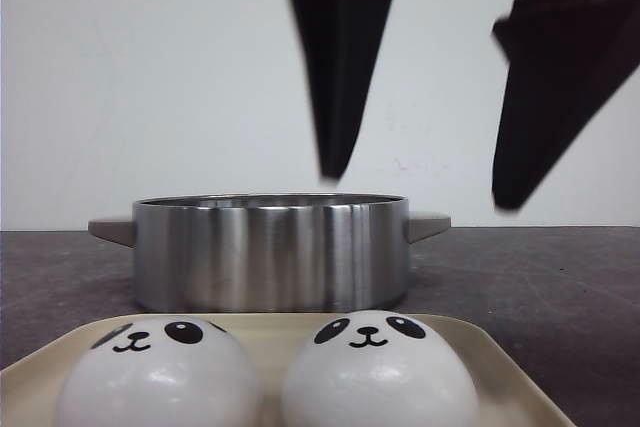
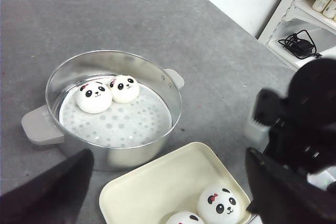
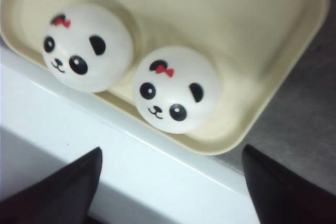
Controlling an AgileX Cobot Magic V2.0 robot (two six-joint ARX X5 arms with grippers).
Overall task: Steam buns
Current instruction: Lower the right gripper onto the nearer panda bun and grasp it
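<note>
Grey tabletop (image 2: 220,66), white wall (image 1: 150,77) behind, shelving at room's edge. Steel pot (image 2: 113,109) ahead of left gripper (image 2: 168,192) holds two buns (image 2: 107,93). Cream tray (image 3: 273,51) below right gripper (image 3: 170,182) holds two more. Both grippers spread wide, holding nothing.

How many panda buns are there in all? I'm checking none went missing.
4: two buns sit touching inside the steamer pot; two more remain on the cream tray.
</note>
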